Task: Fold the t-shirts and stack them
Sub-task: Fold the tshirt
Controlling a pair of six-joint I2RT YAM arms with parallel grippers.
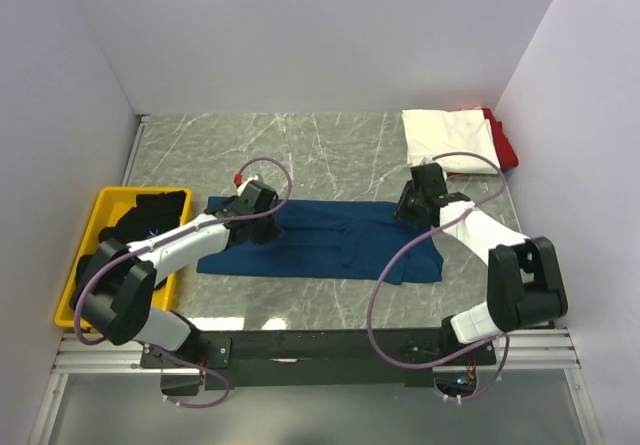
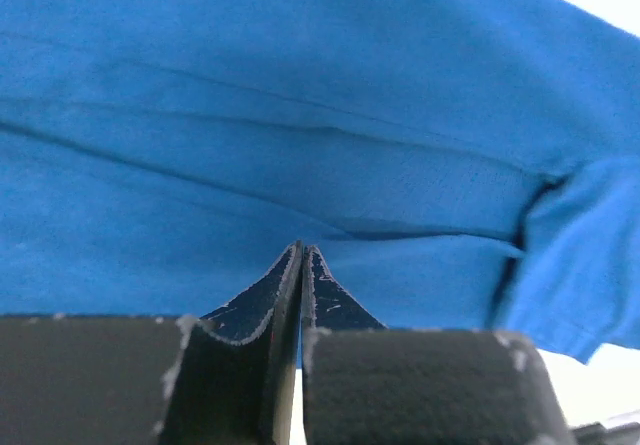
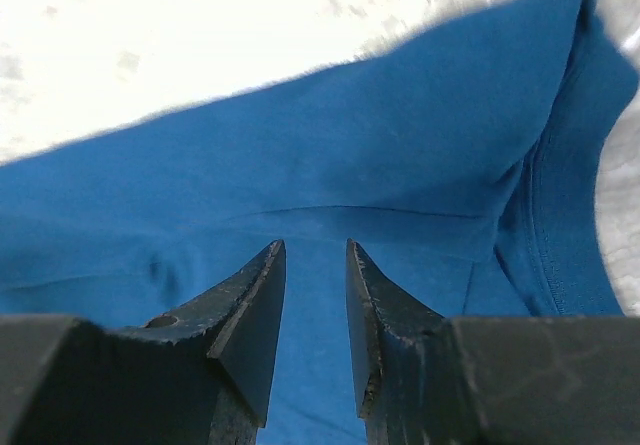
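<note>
Lying flat on the tabletop, the navy t-shirt has the left gripper at its left end, the right gripper at its right. Left wrist: fingers pressed together over it. Right wrist: fingers spread.

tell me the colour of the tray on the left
The tray is yellow; the top external view shows it best.

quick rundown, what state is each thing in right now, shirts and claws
blue t-shirt, spread flat, folded into a long band
white t-shirt, folded, lying on the red one
red t-shirt, under the white one, only its edge showing
black t-shirts, bunched unfolded in the yellow bin
left claw, shut, over the blue cloth
right claw, open, over the blue cloth
</note>
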